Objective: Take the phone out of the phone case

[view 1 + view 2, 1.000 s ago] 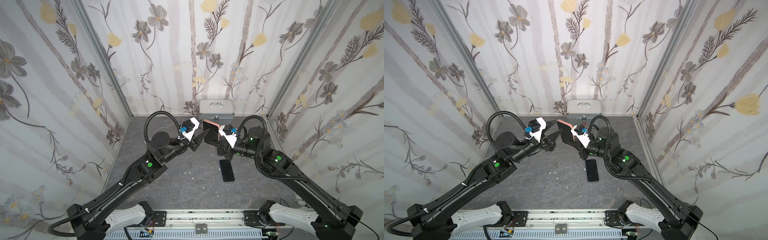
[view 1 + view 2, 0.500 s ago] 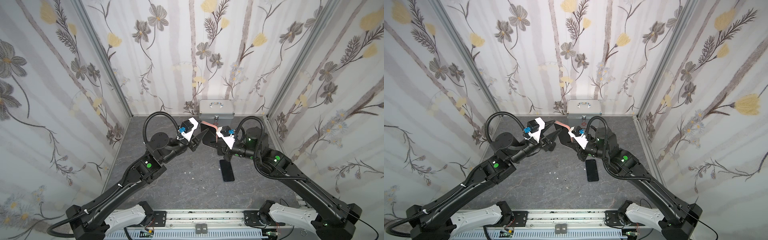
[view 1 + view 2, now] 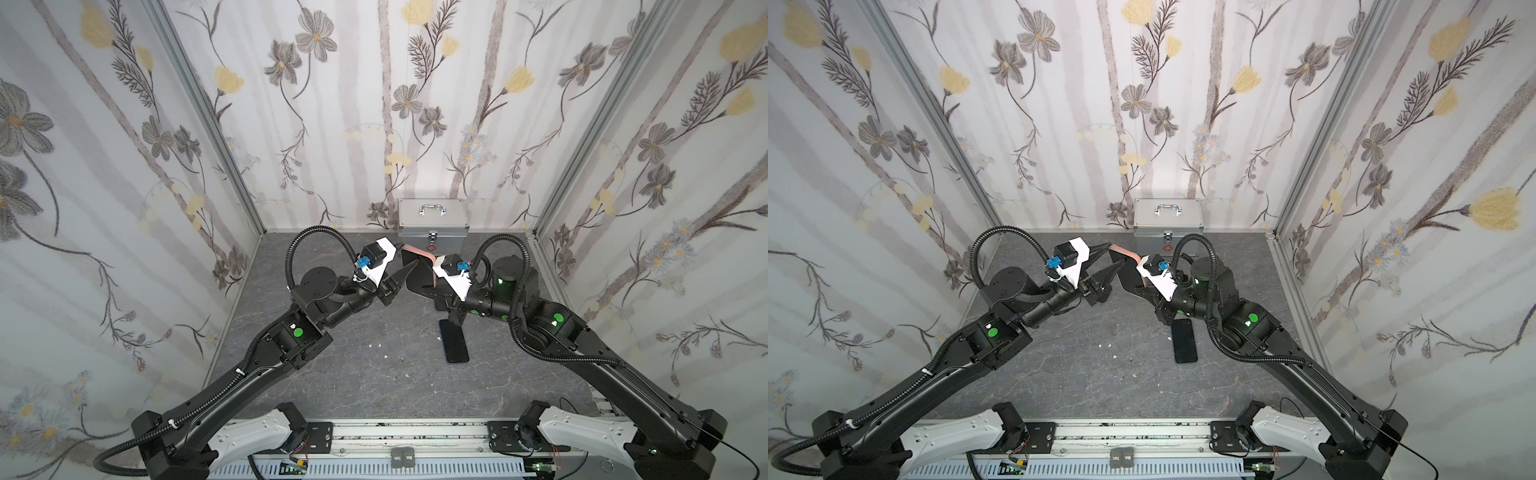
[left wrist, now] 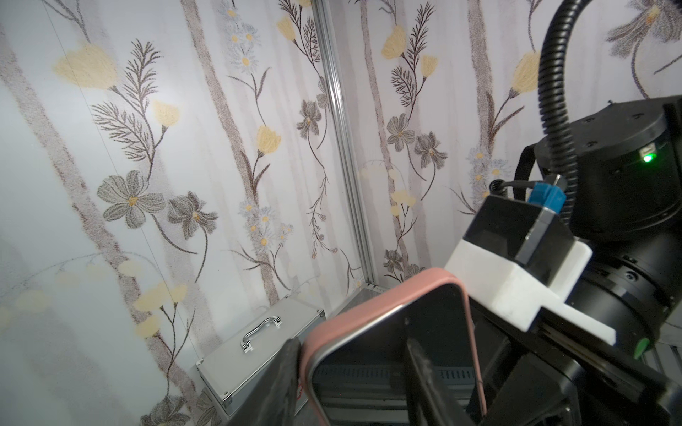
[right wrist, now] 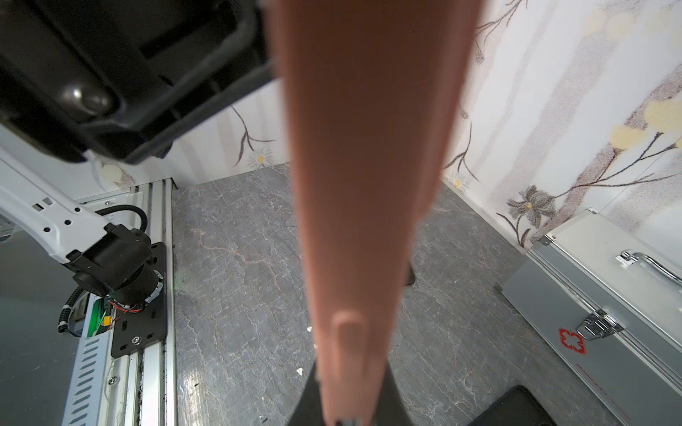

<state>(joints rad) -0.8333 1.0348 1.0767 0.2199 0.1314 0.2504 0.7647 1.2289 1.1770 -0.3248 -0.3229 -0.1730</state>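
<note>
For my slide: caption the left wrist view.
Left gripper straddles a corner of the pink phone case; metal box by the wall.

Built mostly from matte black links in left arm (image 3: 266, 361) and right arm (image 3: 590, 365). Tipped with black tapered fingers (image 3: 405, 272) at left pincer (image 4: 350, 346) and right pincer (image 5: 350, 380). Fitted just behind each pincer with white bracket (image 3: 384, 249), black camera block (image 3: 373, 253), blue connector (image 3: 362, 262). Looped farther back with ribbed black conduit (image 3: 316, 228). Marked with green dots (image 3: 296, 332); mounted on white base housings (image 3: 249, 436).
</note>
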